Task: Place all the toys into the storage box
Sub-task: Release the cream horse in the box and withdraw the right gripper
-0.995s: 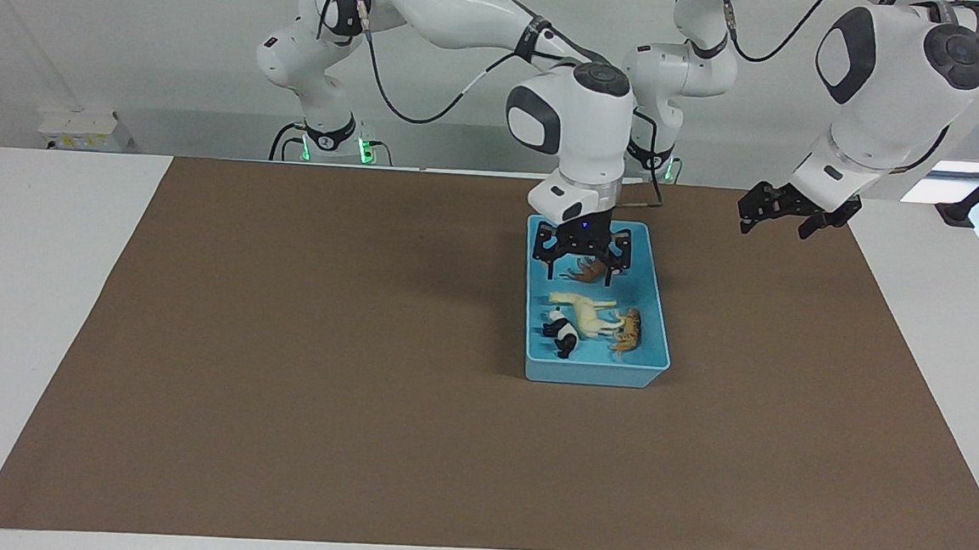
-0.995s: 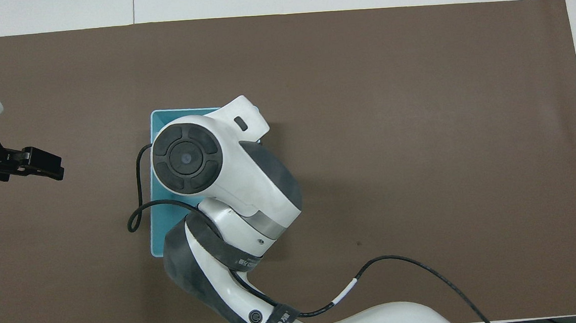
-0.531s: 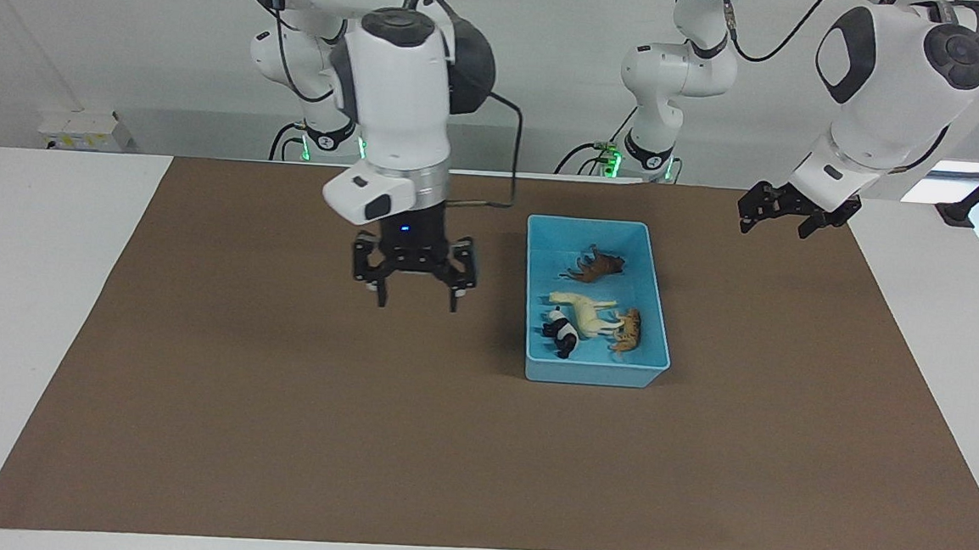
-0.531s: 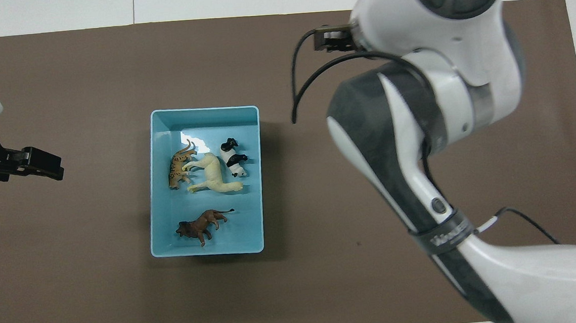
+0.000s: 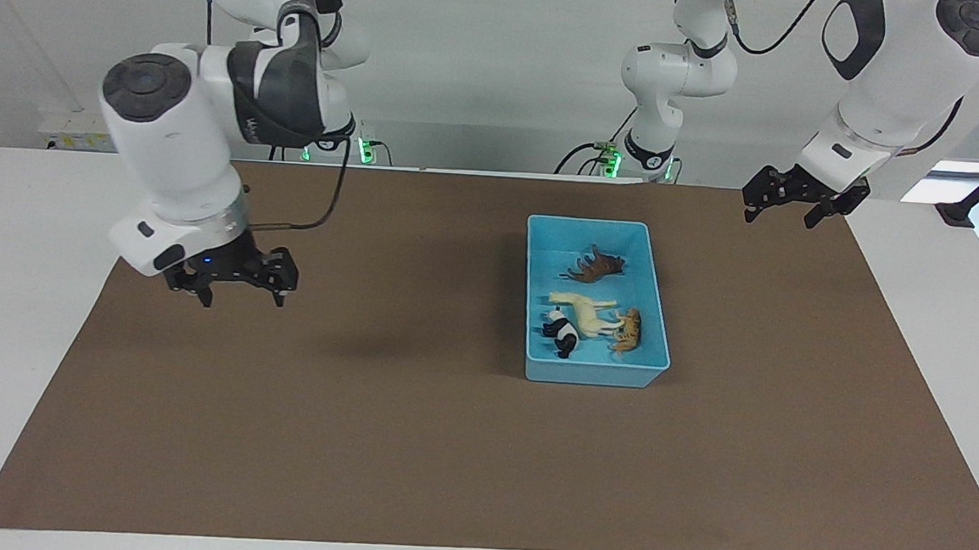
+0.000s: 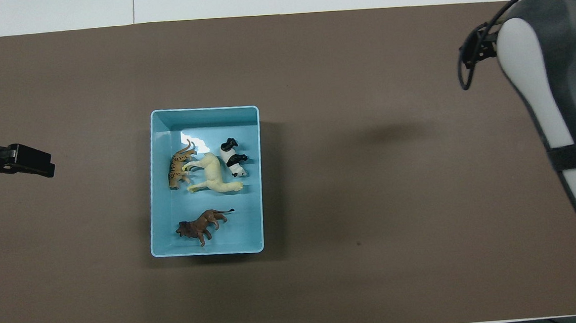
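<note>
The light blue storage box stands on the mat, toward the left arm's end; it also shows in the overhead view. In it lie the tiger, the cream horse, the panda and the brown animal. My right gripper is open and empty, in the air over the mat at the right arm's end. My left gripper is open and empty over the mat's edge at the left arm's end.
A brown mat covers most of the white table. In the overhead view the right arm covers the mat's edge at its end and leaves its own gripper partly in sight.
My right gripper has left the box, where the brown animal now lies, and swung empty to the right arm's end of the mat. My left gripper rose slightly.
</note>
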Controlling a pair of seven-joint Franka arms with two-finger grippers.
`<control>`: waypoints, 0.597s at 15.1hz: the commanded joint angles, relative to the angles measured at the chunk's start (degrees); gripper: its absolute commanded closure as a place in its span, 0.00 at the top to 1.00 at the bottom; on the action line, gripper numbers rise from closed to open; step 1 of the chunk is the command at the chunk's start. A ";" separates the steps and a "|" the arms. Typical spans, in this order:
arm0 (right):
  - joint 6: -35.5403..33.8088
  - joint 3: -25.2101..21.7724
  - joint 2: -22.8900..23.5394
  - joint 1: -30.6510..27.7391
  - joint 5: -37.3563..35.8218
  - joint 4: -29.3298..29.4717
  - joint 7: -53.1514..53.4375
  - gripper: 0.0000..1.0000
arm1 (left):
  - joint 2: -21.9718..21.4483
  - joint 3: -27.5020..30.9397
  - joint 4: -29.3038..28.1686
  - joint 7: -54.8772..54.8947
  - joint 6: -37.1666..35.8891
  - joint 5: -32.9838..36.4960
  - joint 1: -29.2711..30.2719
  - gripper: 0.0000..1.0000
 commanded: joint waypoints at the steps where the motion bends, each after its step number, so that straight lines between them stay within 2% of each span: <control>1: -0.10 0.99 -6.60 -2.91 0.69 -6.51 -2.73 1.00 | -0.47 0.09 0.37 -0.38 -1.15 -0.06 -0.17 1.00; 3: 0.26 0.91 -11.60 -4.50 0.34 -11.35 -4.13 1.00 | -1.25 0.17 -1.56 -0.03 -0.98 -0.06 -0.26 1.00; 7: 0.17 0.82 -23.38 -5.91 -1.50 -23.21 -4.32 1.00 | -1.52 0.17 -1.74 -0.38 -1.06 -0.06 -0.26 1.00; 9: 0.00 1.17 -26.99 -5.99 -3.09 -26.47 -4.32 1.00 | -1.52 0.26 -1.74 -0.38 -1.06 -0.06 0.00 1.00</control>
